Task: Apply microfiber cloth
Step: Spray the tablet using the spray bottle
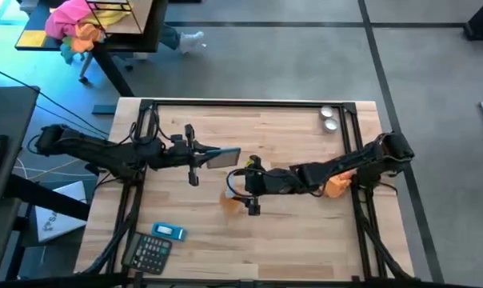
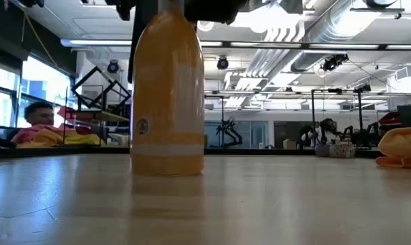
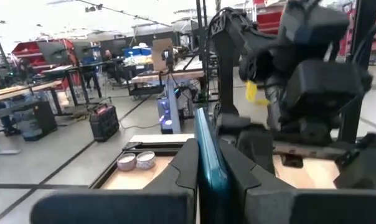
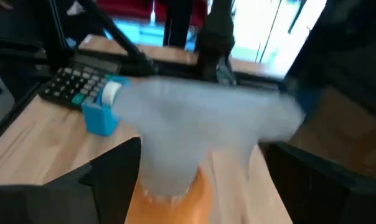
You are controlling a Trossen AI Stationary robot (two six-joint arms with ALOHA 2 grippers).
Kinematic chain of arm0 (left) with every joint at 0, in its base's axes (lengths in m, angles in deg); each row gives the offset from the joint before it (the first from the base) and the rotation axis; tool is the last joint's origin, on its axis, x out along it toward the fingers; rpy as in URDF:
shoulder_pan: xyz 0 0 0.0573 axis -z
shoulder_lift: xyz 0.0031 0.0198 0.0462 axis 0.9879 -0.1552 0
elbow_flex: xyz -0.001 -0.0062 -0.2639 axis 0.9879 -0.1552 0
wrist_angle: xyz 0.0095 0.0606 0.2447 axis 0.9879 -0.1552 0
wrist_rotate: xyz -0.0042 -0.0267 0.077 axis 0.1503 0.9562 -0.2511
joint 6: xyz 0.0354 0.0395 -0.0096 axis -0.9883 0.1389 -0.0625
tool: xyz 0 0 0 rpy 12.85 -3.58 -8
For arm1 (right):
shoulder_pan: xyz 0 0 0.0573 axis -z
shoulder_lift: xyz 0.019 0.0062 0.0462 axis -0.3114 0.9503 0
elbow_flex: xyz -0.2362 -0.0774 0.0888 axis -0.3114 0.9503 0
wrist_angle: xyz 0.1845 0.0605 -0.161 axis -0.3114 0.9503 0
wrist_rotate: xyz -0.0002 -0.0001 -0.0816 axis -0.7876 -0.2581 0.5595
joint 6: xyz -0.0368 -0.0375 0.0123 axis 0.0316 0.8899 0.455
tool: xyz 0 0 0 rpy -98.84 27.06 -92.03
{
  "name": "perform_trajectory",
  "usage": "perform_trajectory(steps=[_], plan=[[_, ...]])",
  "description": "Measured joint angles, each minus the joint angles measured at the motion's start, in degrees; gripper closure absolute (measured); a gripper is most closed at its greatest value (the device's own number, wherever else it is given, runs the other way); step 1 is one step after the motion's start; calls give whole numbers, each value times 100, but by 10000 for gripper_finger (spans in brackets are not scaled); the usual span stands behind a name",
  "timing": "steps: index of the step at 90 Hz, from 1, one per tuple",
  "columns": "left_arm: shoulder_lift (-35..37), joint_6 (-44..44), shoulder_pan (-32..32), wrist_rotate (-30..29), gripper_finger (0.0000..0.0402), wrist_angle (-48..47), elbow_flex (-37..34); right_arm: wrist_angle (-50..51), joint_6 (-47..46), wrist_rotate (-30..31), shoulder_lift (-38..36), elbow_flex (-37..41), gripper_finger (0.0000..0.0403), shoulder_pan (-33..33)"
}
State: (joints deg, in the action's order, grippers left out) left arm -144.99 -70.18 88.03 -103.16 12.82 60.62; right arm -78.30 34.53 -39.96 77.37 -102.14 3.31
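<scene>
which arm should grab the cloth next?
Right, probably. The microfiber cloth lies beside the right arm, at the table's right edge. But the right gripper is around the spray bottle, and the left gripper holds the phone.

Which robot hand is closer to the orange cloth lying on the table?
The right. The right gripper sits mid-table around the spray bottle, nearer the microfiber cloth under its own arm. The left gripper, holding the phone, is farther away.

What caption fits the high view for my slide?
Left gripper holds the phone over mid-table; right gripper grips the orange spray bottle; microfiber cloth lies under the right arm.
</scene>
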Motion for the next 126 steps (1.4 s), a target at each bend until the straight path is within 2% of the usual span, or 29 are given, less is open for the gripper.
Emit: perform_trajectory(steps=[18, 37, 56, 61, 67, 77, 87, 103, 117, 126], plan=[[0, -15, 2, 7, 389, 4, -2, -129, -423, -524, 100, 0, 94, 181], [0, -15, -11, 1, 388, 52, -1, -421, -97, -549, 359, 2, 94, 177], [17, -158, -13, -191, 388, 117, -1, -417, -202, -615, 361, 2, 107, 179], [17, -267, -15, -118, 388, 344, -2, -408, -250, -699, 361, 2, 114, 179], [24, -413, -20, 254, 388, 705, -2, -410, -269, -769, 361, 2, 125, 171], [35, -68, -82, 636, 388, 722, 7, -444, -203, -786, 361, 2, 146, 155], [-33, 200, -217, 663, 388, 651, -2, -449, -180, -714, 361, 4, 179, 124], [-150, 562, -433, 584, 389, 655, -2, -392, 61, -322, 361, 4, 262, 52], [-181, 366, -590, 526, 390, 935, -2, -322, -106, -330, 361, 4, 265, 74], [-197, 308, -756, 715, 390, 1252, -2, -318, -301, -458, 361, 4, 264, 100]])
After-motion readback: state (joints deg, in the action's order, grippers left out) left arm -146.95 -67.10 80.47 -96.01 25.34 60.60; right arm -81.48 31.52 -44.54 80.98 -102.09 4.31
